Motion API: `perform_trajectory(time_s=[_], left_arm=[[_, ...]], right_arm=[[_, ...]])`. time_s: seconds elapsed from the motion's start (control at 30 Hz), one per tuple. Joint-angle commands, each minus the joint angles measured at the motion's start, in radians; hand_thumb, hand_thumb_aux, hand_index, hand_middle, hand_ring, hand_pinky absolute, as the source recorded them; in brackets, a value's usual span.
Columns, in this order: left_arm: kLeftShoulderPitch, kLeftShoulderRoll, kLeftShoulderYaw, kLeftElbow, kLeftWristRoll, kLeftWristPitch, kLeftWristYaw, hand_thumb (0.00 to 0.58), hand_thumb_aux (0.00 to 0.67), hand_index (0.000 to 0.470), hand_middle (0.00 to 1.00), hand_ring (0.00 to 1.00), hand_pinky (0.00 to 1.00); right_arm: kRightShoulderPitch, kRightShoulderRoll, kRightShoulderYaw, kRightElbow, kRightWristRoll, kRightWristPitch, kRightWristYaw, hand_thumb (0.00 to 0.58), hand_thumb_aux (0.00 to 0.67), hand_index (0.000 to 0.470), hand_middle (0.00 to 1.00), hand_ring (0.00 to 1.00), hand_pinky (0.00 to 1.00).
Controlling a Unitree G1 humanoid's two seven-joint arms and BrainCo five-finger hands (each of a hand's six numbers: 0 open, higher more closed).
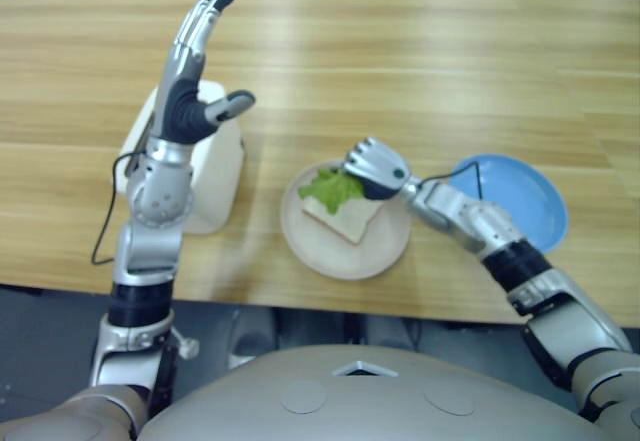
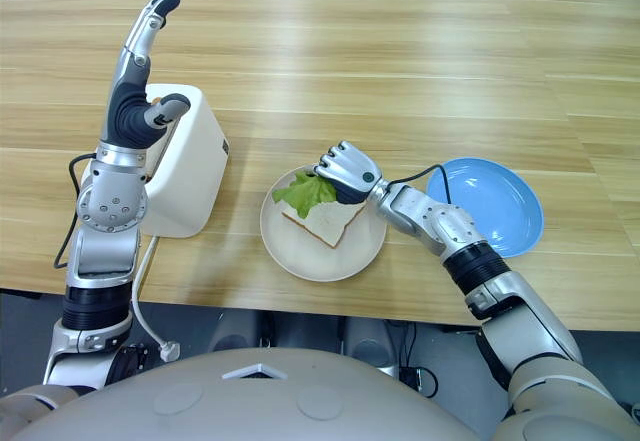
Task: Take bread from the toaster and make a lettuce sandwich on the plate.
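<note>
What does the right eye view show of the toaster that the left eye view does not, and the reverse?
Right eye view: the toaster stands mostly clear, to the right of the left arm, and a white cable hangs below the table edge.
Left eye view: the arm crosses the toaster's middle, leaving a strip on each side.
Both: left hand open, raised above the toaster; right hand curled on the lettuce atop bread on the plate; blue dish beside it.

Toaster (image 2: 190, 176) L of plate (image 2: 320, 259); bread (image 2: 328, 224) + lettuce (image 2: 303, 193) on it; dish (image 2: 495, 206) R.
</note>
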Motion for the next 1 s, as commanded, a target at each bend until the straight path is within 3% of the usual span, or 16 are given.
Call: perform_trajectory(time_s=[0.03, 0.37, 0.4, 0.43, 0.47, 0.5, 0.53, 1.0], left_arm=[[0.009, 0.002, 0.0, -0.005, 0.015, 0.007, 0.0, 0.0, 0.0, 0.0, 0.0, 0.0, 0.0], [0.022, 0.009, 0.007, -0.018, 0.015, 0.011, -0.002, 0.0, 0.0, 0.0, 0.0, 0.0, 0.0], [0.023, 0.01, 0.007, -0.02, 0.014, 0.011, -0.003, 0.0, 0.0, 0.0, 0.0, 0.0, 0.0], [0.024, 0.011, 0.008, -0.022, 0.013, 0.011, -0.005, 0.0, 0.0, 0.0, 0.0, 0.0, 0.0], [0.025, 0.012, 0.009, -0.023, 0.012, 0.011, -0.006, 0.0, 0.0, 0.0, 0.0, 0.0, 0.0], [0.026, 0.013, 0.008, -0.024, 0.011, 0.011, -0.007, 0.0, 0.0, 0.0, 0.0, 0.0, 0.0], [0.027, 0.013, 0.008, -0.024, 0.011, 0.012, -0.008, 0.0, 0.0, 0.0, 0.0, 0.0, 0.0], [0.03, 0.014, -0.001, -0.037, 0.005, 0.016, -0.029, 0.0, 0.0, 0.0, 0.0, 0.0, 0.0]], right_arm=[[-0.027, -0.008, 0.029, 0.079, -0.032, 0.003, -0.043, 0.58, 0.67, 0.46, 1.0, 1.0, 1.0], [-0.04, -0.011, 0.093, 0.159, -0.066, 0.02, -0.098, 0.58, 0.67, 0.46, 1.0, 1.0, 1.0], [-0.038, -0.013, 0.097, 0.153, -0.062, 0.017, -0.093, 0.574, 0.602, 0.413, 0.9, 0.9, 0.9], [-0.034, -0.016, 0.1, 0.146, -0.058, 0.016, -0.084, 0.539, 0.491, 0.337, 0.73, 0.73, 0.73], [-0.03, -0.019, 0.103, 0.139, -0.056, 0.016, -0.075, 0.539, 0.491, 0.337, 0.73, 0.73, 0.73], [-0.024, -0.022, 0.106, 0.13, -0.056, 0.017, -0.065, 0.355, 0.252, 0.173, 0.26, 0.26, 0.26], [-0.019, -0.025, 0.109, 0.124, -0.053, 0.012, -0.052, 0.0, 0.0, 0.0, 0.0, 0.0, 0.0], [0.048, -0.089, 0.085, -0.03, -0.021, 0.004, 0.09, 0.0, 0.0, 0.0, 0.0, 0.0, 0.0]])
